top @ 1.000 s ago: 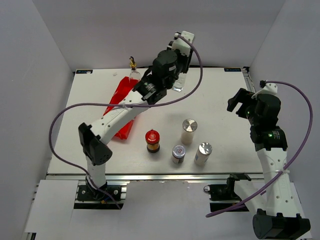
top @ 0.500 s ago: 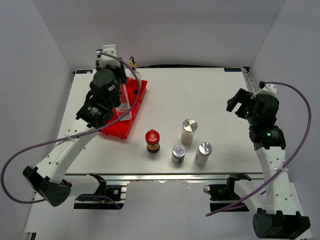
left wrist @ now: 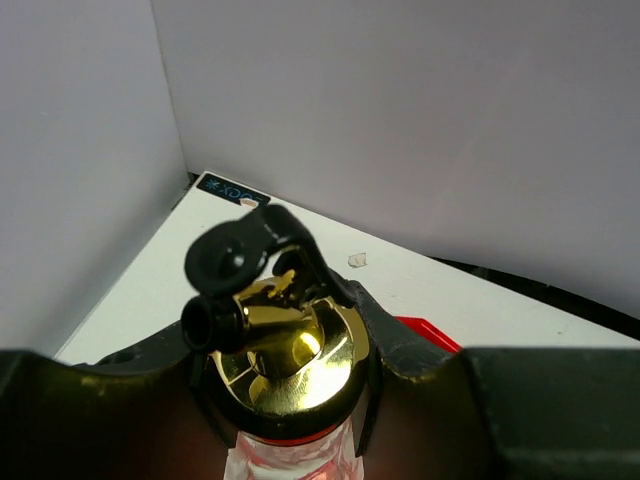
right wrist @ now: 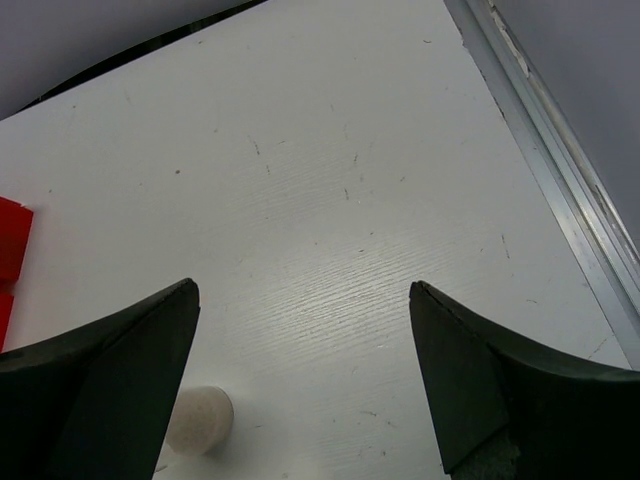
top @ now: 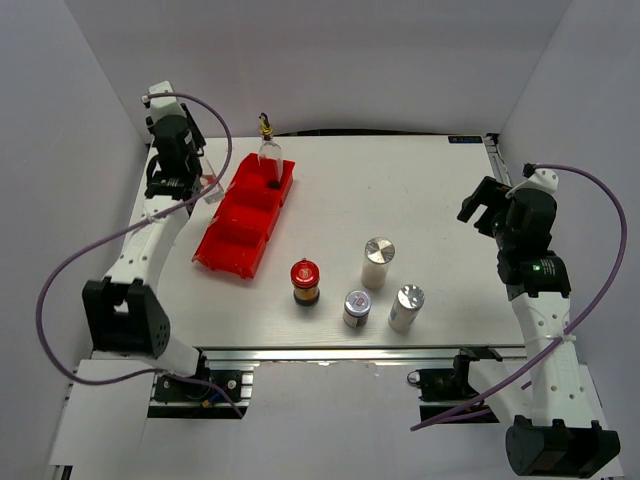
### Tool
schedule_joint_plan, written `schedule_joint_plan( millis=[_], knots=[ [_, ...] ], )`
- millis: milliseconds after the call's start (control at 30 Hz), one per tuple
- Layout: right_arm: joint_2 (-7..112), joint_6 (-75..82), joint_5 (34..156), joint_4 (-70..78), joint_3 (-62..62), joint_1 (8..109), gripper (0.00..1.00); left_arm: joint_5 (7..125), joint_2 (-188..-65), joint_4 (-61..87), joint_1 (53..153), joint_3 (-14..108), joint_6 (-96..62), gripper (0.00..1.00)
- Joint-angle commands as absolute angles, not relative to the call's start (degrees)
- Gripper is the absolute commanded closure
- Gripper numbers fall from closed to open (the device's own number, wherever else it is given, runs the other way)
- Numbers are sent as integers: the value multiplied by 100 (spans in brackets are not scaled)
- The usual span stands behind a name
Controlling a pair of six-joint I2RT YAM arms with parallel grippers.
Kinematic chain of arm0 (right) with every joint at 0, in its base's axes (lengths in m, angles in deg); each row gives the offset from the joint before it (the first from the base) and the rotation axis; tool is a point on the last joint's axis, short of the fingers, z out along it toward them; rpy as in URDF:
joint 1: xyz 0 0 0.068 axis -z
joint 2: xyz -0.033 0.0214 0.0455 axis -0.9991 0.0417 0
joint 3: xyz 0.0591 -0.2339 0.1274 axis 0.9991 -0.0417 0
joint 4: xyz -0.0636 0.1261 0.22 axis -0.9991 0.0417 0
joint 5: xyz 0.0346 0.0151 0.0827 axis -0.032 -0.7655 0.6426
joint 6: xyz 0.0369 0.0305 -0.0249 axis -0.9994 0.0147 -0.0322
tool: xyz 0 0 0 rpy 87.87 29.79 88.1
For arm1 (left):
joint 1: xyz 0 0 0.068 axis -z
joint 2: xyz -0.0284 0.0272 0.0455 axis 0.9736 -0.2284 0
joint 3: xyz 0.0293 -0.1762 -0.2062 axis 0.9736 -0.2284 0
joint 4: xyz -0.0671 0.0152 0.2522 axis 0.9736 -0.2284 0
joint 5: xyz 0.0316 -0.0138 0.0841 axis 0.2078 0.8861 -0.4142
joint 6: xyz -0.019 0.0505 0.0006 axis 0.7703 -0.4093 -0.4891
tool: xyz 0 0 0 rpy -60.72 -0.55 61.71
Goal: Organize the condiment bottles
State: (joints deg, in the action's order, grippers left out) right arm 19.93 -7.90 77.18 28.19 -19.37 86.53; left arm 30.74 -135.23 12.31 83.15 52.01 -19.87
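- A gold-spouted cruet (left wrist: 285, 348) is clamped in the left gripper (top: 197, 186), just left of the red tray (top: 228, 255).
- A second cruet (top: 270, 160) is seen in the tray's far compartment.
- The right gripper (right wrist: 302, 290) is held wide.

One clear glass cruet (left wrist: 285, 345) with a gold spout and black stopper sits clamped in my left hand (top: 192, 183), just left of the red tray (top: 235, 245). Its twin (top: 270, 160) stands upright in the tray's far compartment. Upright on the surface are a red-lidded dark jar (top: 305, 281), a short silver-lidded jar (top: 356, 307) near it, a white silver-capped shaker (top: 378, 262) and a second shaker (top: 405, 307).
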Motion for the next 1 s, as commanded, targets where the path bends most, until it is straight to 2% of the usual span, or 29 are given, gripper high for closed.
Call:
schedule_joint_plan(
  millis=[0, 367, 667, 967],
  knots=[
    [1991, -851, 7353, 2504, -1957, 8691, 11, 3886, -13835, 2673, 8190, 5664, -1843, 100],
    [2114, -816, 7054, 2459, -1966, 8691, 11, 4572, -15805, 3228, 8181, 7350, -1879, 100],
    [2150, -799, 6931, 2442, -1974, 8691, 11, 5028, -16166, 3105, 8181, 7897, -1861, 100],
    [2185, -816, 6984, 2459, -1974, 8691, 11, 5653, -15929, 3193, 8260, 7370, -1614, 100]
  ],
)
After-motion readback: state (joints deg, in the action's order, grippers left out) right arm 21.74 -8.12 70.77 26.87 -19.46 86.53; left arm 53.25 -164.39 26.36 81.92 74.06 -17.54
